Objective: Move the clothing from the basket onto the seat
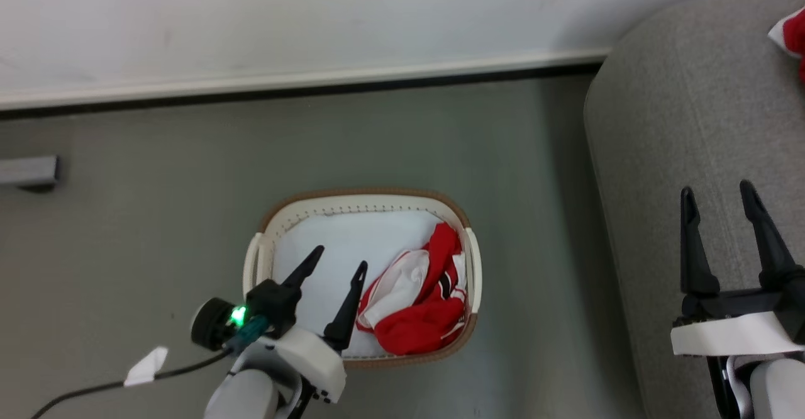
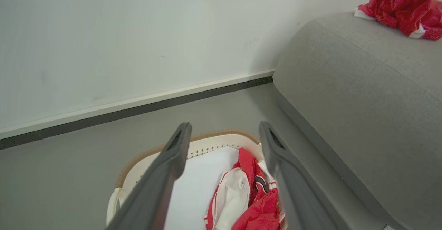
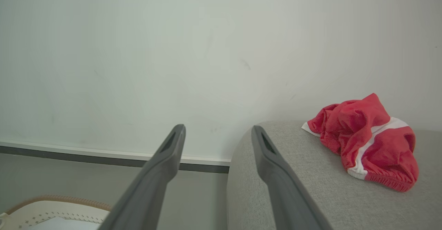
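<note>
**Stock on hand: one heap in the basket, one piece on the seat**

- Basket (image 1: 361, 191): oval, cream, brown rim. On the floor at 6 o'clock of the head view, well apart from the wall and near the seat's edge.
- Liner (image 1: 339, 243): plain white, bare across the basket's 9 o'clock half.
- Clothing (image 1: 418, 309): red with white panels and thin black trim. Bunched against the basket's 4 o'clock wall, inside the rim.
- Seat (image 1: 679, 123): grey upholstery with a rounded edge, at 3 o'clock of the head view.
- Second garment (image 3: 366, 143): red with a white stripe. Crumpled on the seat top, between 3 and 4 o'clock of the right wrist view.
- Left gripper (image 1: 342, 256): released, fingers spread, nothing between them. Poised over the basket's 7 o'clock part, above the liner and just beside the clothing. Height above the liner not clear.
- Right gripper (image 1: 717, 188): released and empty, over the seat at 4 o'clock of the head view.

Step in hand, as judged: reach for the heap in the basket, grasp not yet made.

Next move, as judged:
- Shift the left gripper toward 3 o'clock, over the heap.
- Descend until the fingers straddle a raised fold.
- Close on fabric alone, clear of the liner and the basket wall.
- Lift above the rim and carry toward 3 o'clock onto the seat.
</note>
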Robot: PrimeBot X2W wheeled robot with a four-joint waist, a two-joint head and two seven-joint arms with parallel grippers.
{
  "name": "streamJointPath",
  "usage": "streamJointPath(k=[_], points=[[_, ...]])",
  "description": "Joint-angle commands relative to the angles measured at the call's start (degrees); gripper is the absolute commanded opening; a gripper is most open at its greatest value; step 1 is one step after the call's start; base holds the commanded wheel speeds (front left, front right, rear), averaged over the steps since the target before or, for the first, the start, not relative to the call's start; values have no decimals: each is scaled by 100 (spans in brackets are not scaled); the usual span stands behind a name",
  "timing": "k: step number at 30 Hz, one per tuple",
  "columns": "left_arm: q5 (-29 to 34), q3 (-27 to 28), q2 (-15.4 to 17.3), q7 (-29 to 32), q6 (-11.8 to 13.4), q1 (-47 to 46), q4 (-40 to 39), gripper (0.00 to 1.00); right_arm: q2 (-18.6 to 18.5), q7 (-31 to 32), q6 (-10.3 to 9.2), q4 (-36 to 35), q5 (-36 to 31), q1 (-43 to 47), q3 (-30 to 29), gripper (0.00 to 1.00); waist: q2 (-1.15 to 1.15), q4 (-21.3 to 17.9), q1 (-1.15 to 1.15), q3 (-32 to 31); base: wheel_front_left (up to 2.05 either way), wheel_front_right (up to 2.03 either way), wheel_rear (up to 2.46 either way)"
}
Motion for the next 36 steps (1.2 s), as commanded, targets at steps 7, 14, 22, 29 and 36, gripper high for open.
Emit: streamJointPath(k=[7,14,22,29,36], points=[[-308,-1446,55,114,-17,-1519,1527,100,-8,4,-14,-508,-124,-437,-2,100,0,-256,-3,1627,0,0,0],[-1214,-2622,29,246,-18,-2428,2357,100,-7,4,-14,-854,-233,-463,50,100,0,-231,-3,2183,0,0,0],[-2345,-3615,199,396,-18,-3043,2645,100,-7,4,-14,-968,-162,-511,133,100,0,-235,-3,2481,0,0,0],[-3141,-4428,408,542,-14,-3344,2594,100,-8,4,-14,-979,-119,-525,172,100,0,-264,-3,2696,0,0,0],[-3575,-4889,515,494,-12,-3608,2718,100,-7,5,-14,-1023,-82,-533,194,100,0,-313,-3,2911,0,0,0]])
